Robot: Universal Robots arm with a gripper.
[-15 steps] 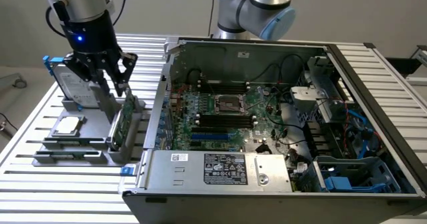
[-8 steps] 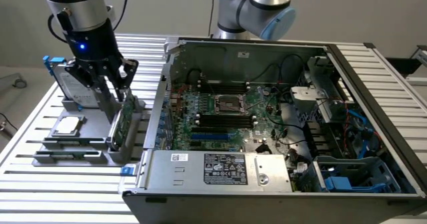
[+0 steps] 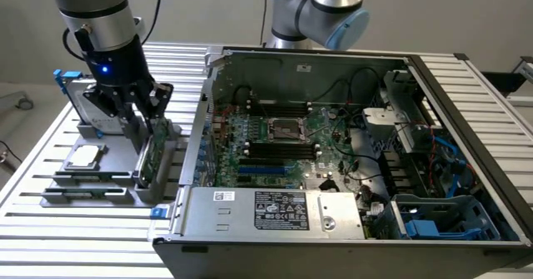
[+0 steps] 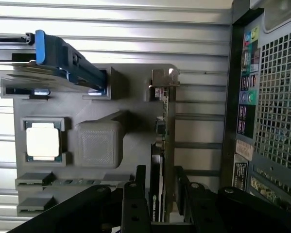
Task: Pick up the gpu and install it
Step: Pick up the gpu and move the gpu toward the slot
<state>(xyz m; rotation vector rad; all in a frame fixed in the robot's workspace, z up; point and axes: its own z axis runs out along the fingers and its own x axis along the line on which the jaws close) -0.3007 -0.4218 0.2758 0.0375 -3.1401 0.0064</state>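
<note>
Pincer (image 4: 160,171) astride edge-standing gpu (image 3: 147,160), lengthwise beside computer case (image 4: 274,97).

A silver-grey arm (image 3: 93,7) with a pale blue joint cap (image 3: 348,28) is shown; a black cable (image 3: 156,7) is hung beside it, and a blue light (image 3: 103,69) is lit above the black gripper (image 3: 143,126).

Exterior high, wide; wrist close, downward; shared: parts holder (image 4: 130,82).

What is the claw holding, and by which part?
Cannot be told: the claw sits over the gpu's upper edge, away from its silver bracket, with the card standing in the grey tray.
</note>
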